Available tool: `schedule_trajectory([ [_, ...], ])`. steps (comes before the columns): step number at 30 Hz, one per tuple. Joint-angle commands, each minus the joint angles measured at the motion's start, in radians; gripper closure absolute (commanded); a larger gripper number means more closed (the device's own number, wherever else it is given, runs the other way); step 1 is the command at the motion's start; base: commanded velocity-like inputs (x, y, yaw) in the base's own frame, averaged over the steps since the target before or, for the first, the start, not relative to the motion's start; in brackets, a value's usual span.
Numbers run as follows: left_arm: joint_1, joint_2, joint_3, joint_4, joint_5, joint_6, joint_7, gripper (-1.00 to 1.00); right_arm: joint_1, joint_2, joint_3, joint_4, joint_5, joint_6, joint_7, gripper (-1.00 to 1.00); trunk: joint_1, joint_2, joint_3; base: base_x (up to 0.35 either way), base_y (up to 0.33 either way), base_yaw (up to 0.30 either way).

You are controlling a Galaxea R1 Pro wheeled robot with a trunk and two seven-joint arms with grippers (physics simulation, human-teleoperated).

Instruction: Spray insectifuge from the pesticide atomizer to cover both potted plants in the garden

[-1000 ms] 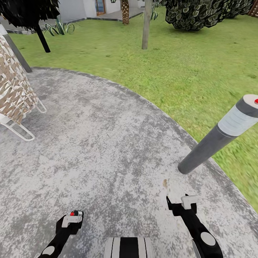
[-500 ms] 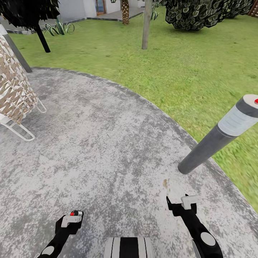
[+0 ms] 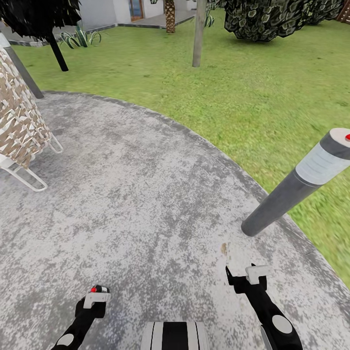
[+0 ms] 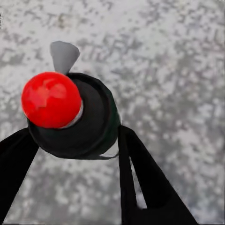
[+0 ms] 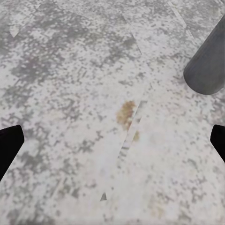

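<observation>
Black fingers pinch the atomizer (image 4: 77, 122) on both sides in the left wrist view, so the left gripper (image 3: 97, 295) is clamped on the bottle, with its red cap (image 4: 50, 99) and grey nozzle (image 4: 63, 55) pointing out past the fingertips, which looks like a sensible carry since the spray end is free to aim later. From the head view it sits low at the robot's left, just above the grey patio (image 3: 136, 194), arm tucked in close, probably to keep the bottle steady. The right gripper (image 3: 248, 277) is spread wide with nothing in it; in its wrist view the two fingertips sit at the far edges with bare stone and a small brown stain (image 5: 125, 114) between them, so that arm is just idling. A bit further out on the right a grey post (image 3: 291, 187) with a white band stands at the patio's rim, near enough that the base should give it room. On the left there's a woven chair (image 3: 19, 126) on white legs. Beyond the stone it's lawn (image 3: 253, 92), a thin trunk (image 3: 199, 34), a big dark bush (image 3: 277, 17), and way back by the house a spiky low plant (image 3: 78, 39), too small for me to say if it's one of the potted ones. No spraying to do until the robot gets nearer to the plants.
</observation>
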Motion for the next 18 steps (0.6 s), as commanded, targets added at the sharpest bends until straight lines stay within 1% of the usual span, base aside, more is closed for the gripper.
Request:
schedule_trajectory([
  [1, 0.000, -0.001, 0.008, 0.001, -0.010, -0.003, -0.005, 1.00, 0.000, 0.000, -0.002, -0.002, 0.010, 0.006, 0.006, -1.00, 0.000, 0.000, -0.001, 0.000, 0.000, 0.000],
  [18, 0.000, -0.001, 0.010, -0.002, -0.009, -0.005, -0.008, 1.00, 0.000, 0.000, -0.002, -0.001, 0.010, 0.006, 0.006, -1.00, 0.000, 0.000, -0.001, 0.000, 0.000, 0.000],
])
